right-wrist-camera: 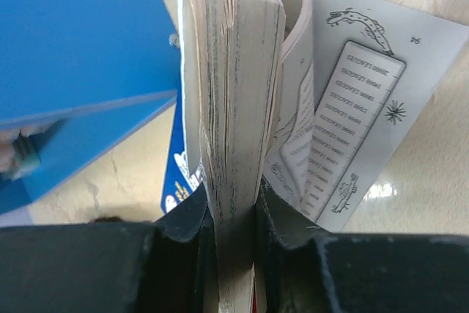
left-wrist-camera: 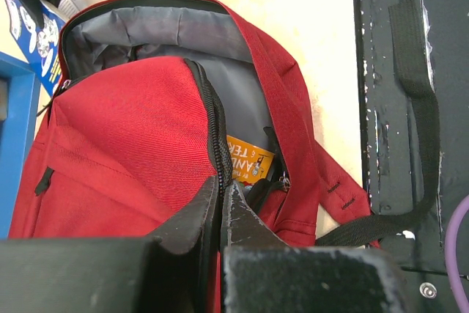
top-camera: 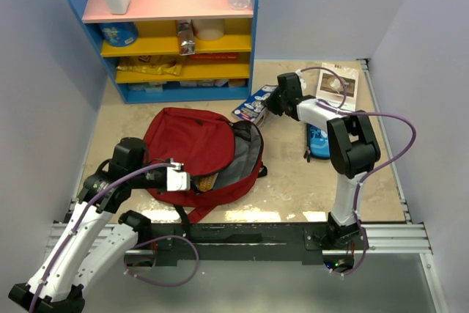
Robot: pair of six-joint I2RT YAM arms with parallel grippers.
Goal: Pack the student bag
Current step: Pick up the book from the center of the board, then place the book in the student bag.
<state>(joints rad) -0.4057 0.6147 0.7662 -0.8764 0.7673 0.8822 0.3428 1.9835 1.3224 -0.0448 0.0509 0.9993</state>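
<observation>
Beige table [top-camera: 293, 181], blue shelf [top-camera: 73, 34] behind. My left claw [left-wrist-camera: 221, 207] pinches the zipper edge of the student bag [top-camera: 194, 141], centre-left, propping its mouth open, while my right claw [right-wrist-camera: 233, 214] is clamped on a book [right-wrist-camera: 234, 93] just beyond, likely bound inside.

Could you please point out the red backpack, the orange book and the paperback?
dark red fabric backpack [top-camera: 192, 139]: top view, front panel.
orange book [left-wrist-camera: 248, 160]: left wrist view, cover.
thick paperback book [right-wrist-camera: 234, 100]: right wrist view, page edges.

White arms [top-camera: 80, 243], black joints [top-camera: 354, 144] (purple cables [top-camera: 161, 283])
</observation>
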